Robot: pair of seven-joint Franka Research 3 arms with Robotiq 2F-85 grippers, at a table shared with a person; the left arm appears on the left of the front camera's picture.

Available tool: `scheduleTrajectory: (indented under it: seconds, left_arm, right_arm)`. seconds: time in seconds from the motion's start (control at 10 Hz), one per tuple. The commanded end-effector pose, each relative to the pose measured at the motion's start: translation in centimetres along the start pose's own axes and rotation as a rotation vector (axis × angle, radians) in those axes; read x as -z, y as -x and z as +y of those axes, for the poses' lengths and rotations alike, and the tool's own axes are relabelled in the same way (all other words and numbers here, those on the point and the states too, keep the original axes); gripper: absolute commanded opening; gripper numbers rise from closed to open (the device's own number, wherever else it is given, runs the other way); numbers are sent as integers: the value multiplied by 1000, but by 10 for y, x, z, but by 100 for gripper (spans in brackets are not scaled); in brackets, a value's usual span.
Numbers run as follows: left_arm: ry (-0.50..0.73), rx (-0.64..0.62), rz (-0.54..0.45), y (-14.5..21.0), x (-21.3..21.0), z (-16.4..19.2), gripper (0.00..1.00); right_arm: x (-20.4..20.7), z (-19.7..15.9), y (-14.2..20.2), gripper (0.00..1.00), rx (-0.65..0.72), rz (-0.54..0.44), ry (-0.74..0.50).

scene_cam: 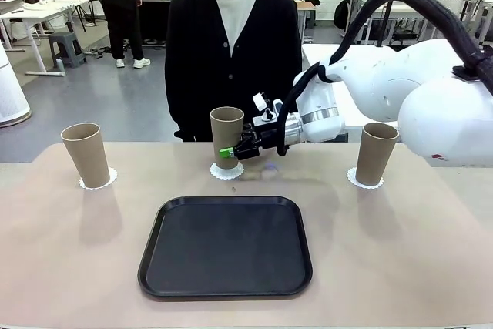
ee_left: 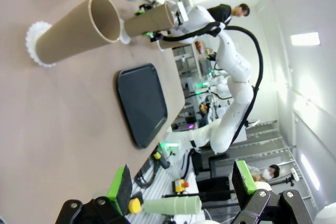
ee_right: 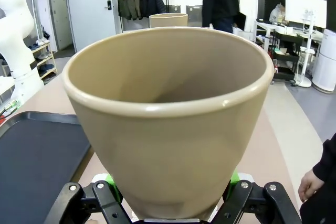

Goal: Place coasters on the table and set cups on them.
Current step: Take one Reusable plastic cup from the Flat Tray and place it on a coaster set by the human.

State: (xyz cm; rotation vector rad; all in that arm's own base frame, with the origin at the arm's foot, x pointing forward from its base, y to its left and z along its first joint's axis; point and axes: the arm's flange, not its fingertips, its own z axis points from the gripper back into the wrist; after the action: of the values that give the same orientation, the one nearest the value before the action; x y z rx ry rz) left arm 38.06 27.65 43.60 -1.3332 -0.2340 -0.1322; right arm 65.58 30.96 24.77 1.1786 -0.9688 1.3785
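Cups flank the frame, left and right, each already on its doily. We've got the right gripper pinching the middle cup low on its wall, centre frame, base on or just above the last coaster. Next we release and retreat cleanly. Left gripper hangs spread, empty.

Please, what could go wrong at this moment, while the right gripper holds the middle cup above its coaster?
1. The right gripper is shut on the middle cup low on its body. The cup is tall, so it might tip when released.
2. The middle coaster is light paper; the cup or fingers could push it aside.
3. When the arm pulls back toward the right, it might brush the right cup, which stands near its path.
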Motion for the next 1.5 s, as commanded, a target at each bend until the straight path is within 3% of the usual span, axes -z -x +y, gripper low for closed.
scheduleTrajectory:
  seconds: [0.0,0.9,1.0,1.4]
  left_arm:
    - [5,-2,-4,0,-1,-4,100]
    - [5,-2,-4,0,-1,-4,100]
    - [5,-2,-4,0,-1,-4,100]
    - [5,-2,-4,0,-1,-4,100]
  right_arm:
    - [7,-11,2,82,-8,16,-1]
    - [12,-11,10,82,14,56,-18]
    - [12,-11,10,100,15,65,-23]
    - [10,-10,8,100,37,94,-25]
